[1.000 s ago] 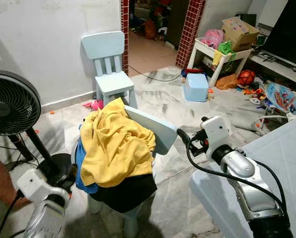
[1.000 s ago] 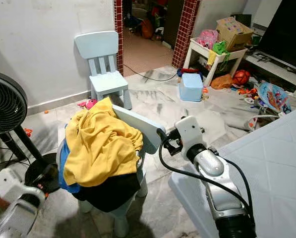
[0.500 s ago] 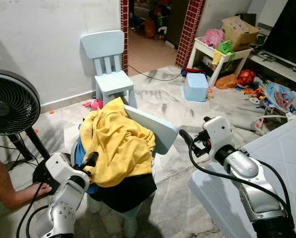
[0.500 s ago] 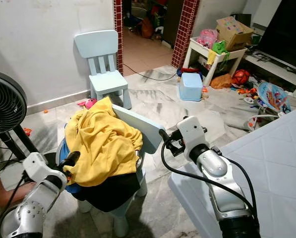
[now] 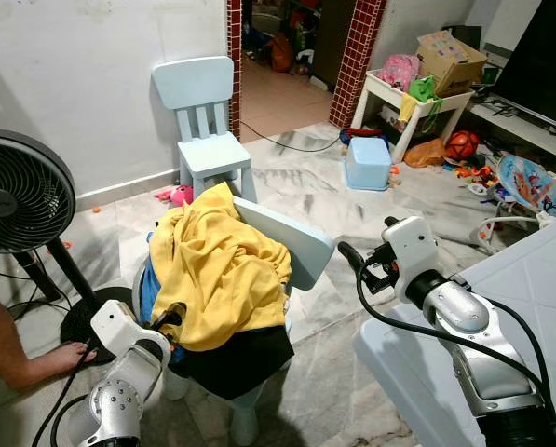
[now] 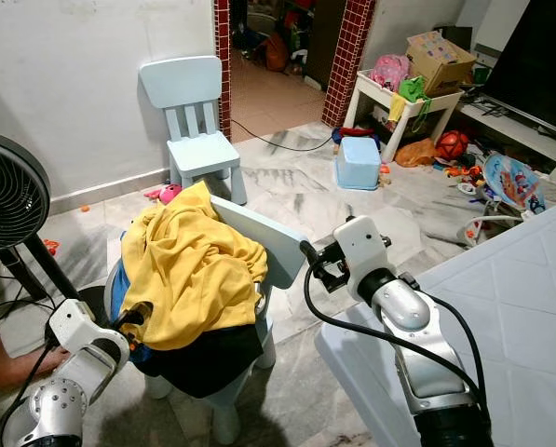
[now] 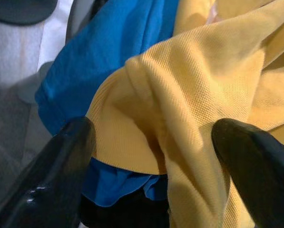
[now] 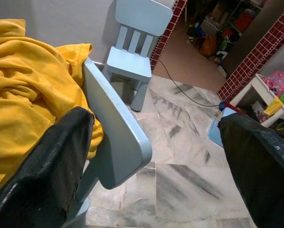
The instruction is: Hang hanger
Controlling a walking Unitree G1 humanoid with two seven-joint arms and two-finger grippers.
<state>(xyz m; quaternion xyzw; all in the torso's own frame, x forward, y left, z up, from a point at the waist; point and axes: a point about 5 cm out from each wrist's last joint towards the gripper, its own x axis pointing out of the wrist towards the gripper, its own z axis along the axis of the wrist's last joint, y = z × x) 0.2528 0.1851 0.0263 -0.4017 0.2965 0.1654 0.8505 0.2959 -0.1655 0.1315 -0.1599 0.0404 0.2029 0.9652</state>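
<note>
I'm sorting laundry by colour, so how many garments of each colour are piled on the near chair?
Yellow garment: 1
Blue garment: 1
Black garment: 1
Total: 3 showing; more could be hidden underneath. The open left gripper sits at the yellow one's lower edge.

Home living room: marble floor, kids' chair, scattered toys, standing fan, TV.
</note>
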